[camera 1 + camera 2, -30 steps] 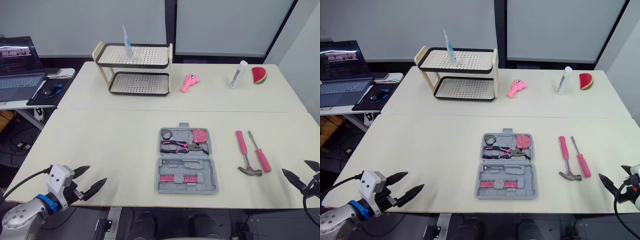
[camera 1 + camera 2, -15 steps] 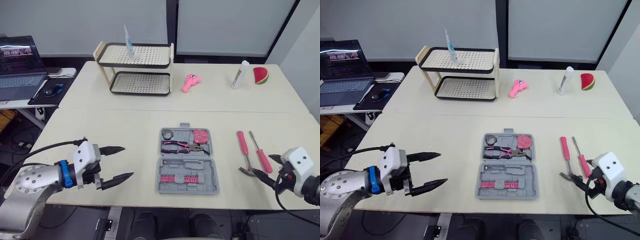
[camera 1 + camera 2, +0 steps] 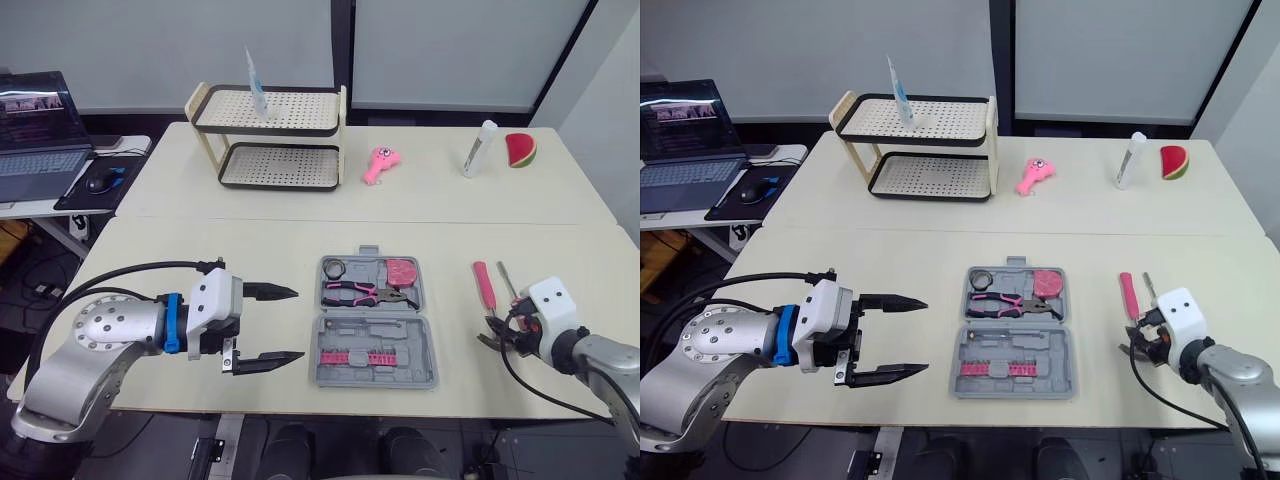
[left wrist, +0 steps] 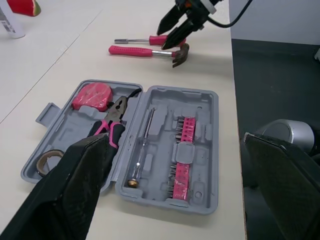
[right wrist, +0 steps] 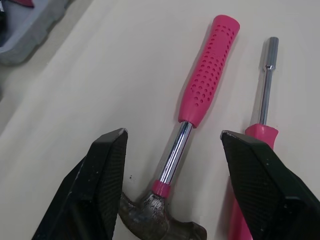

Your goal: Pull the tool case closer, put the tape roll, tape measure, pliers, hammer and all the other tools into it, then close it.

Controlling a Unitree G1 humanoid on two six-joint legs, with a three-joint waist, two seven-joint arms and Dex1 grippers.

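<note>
I am logging the tool case [image 3: 375, 320] as lying open and flat at the middle of the table [image 3: 200, 260], close to its front edge. Its far half is holding the tape roll [image 3: 333, 268], the pliers [image 3: 365, 292] and the tape measure [image 3: 400, 271]; its near half is holding a row of pink bits [image 3: 355, 355] and a slim metal shaft [image 4: 142, 150]. The hammer [image 5: 197, 95] is lying outside the case on its right, head toward the front edge, with a pink-handled driver [image 5: 262, 115] just beside it on the far side from the case. The right gripper [image 5: 173, 134] is hovering over the hammer's neck with its jaws apart, one finger on each side, clamping nothing. The left gripper [image 3: 297, 323] is sitting left of the case, jaws wide apart, with bare tabletop between them. At the far edge a two-tier rack [image 3: 270, 135] is carrying one upright tube [image 3: 255, 85] on its top shelf.
</note>
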